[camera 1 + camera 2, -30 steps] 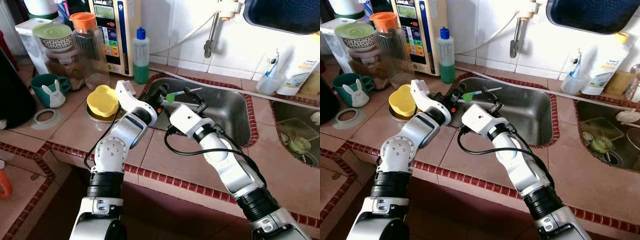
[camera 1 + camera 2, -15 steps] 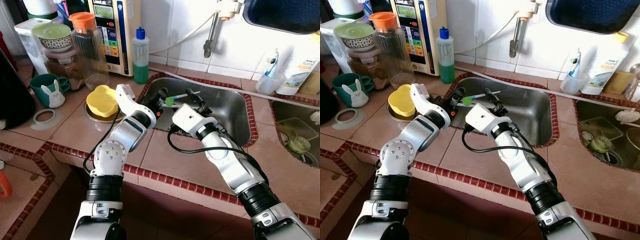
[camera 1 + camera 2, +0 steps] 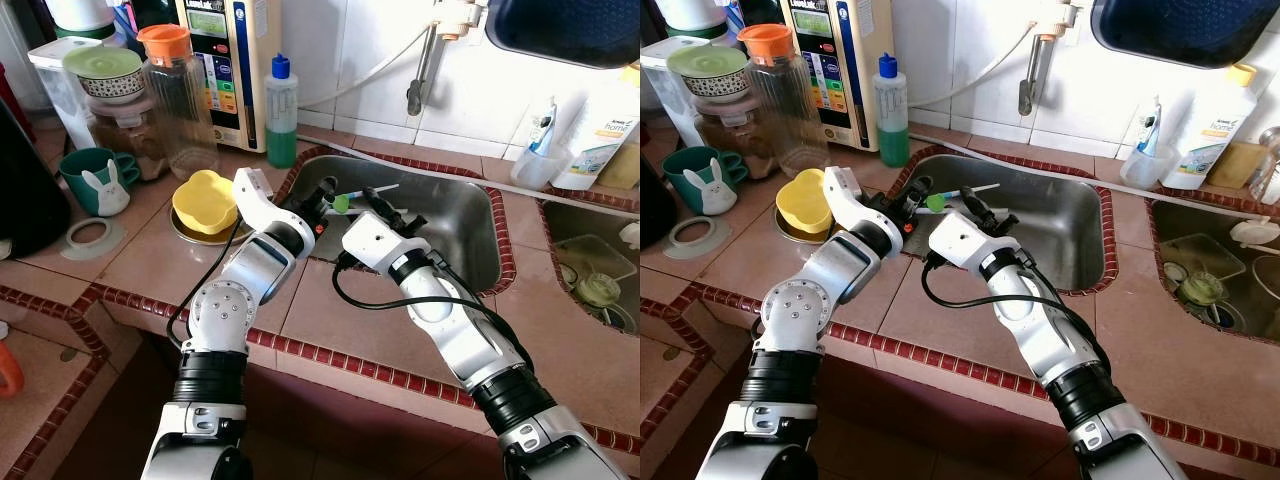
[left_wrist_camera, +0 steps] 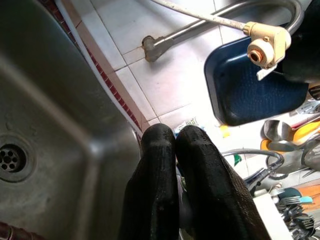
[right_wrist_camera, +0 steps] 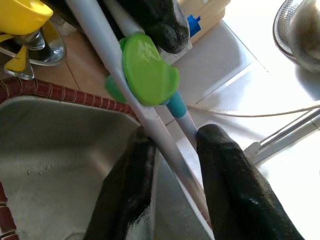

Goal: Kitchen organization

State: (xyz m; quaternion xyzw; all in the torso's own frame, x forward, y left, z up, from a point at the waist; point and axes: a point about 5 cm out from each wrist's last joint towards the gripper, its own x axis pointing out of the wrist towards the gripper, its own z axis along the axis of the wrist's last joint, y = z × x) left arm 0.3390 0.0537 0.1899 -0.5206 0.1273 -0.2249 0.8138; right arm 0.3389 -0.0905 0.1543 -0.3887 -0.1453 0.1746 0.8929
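left claw (image 3: 318,193) clamped on white straws with green clip (image 5: 147,70) | right claw (image 5: 175,150) parted around them

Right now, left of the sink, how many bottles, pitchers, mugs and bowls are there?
Bottle: 1
Pitcher: 1
Mug: 1
Bowls: 2, a yellow bowl on the counter and a green bowl stacked on a jar
Total: 5

Head stereo looks down at sink (image 3: 455,215); wrist cameras close over same sink.
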